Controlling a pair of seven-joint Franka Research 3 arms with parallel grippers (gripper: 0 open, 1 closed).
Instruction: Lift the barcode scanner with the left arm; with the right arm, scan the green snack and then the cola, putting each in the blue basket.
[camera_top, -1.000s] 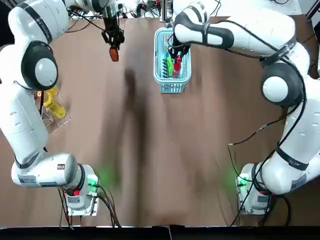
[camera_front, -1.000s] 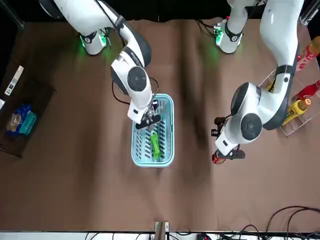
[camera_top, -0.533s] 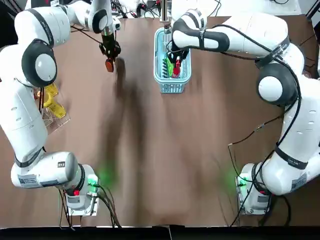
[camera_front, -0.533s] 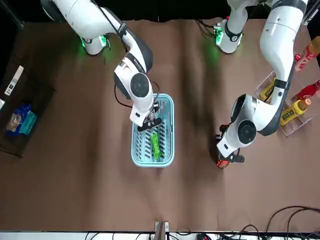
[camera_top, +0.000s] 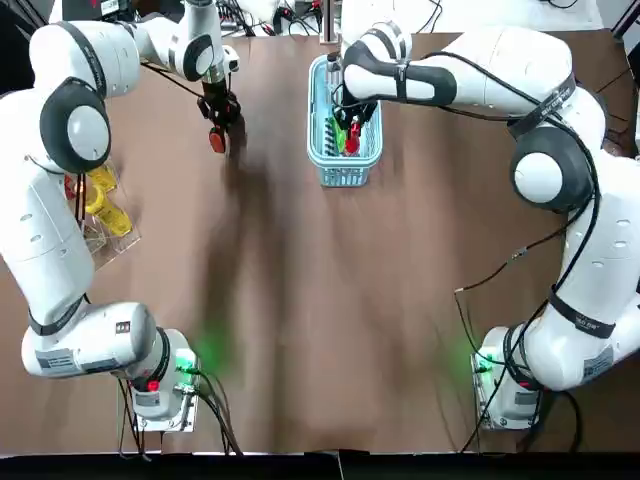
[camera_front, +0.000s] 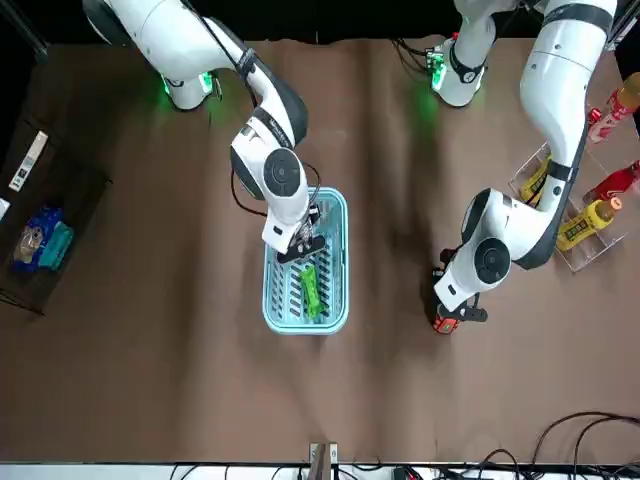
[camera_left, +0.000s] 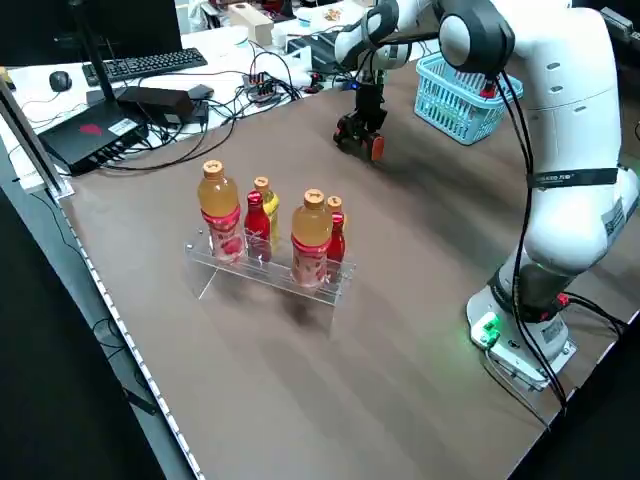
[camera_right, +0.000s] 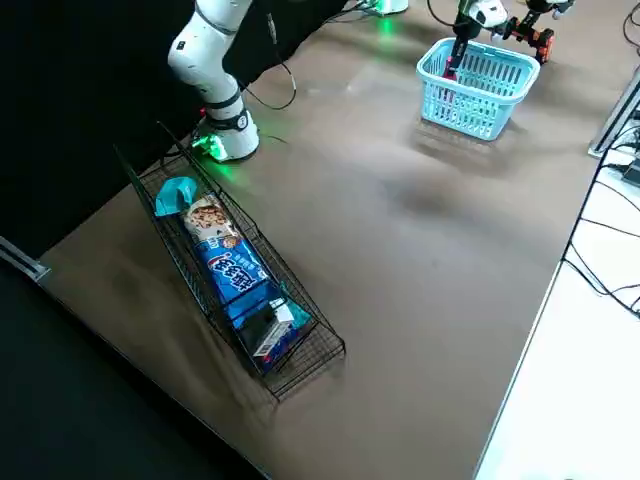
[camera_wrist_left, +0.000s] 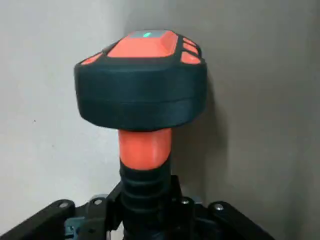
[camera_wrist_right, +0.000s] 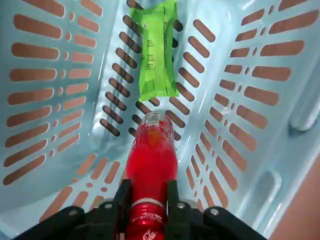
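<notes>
Red cola (camera_wrist_right: 151, 159) clamped within right end effector (camera_wrist_right: 148, 199).

Nothing reads outright. The red label of the cola bottle (camera_wrist_right: 151, 160) bears white script, perhaps a brand mark, cut short. Print on the green snack (camera_wrist_right: 157, 50) and blue packet (camera_right: 232, 272) is too small.

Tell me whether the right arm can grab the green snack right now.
Probably not yet: the right gripper is shut on the cola, held down inside the blue basket near the green snack. It would have to release the bottle first.
</notes>
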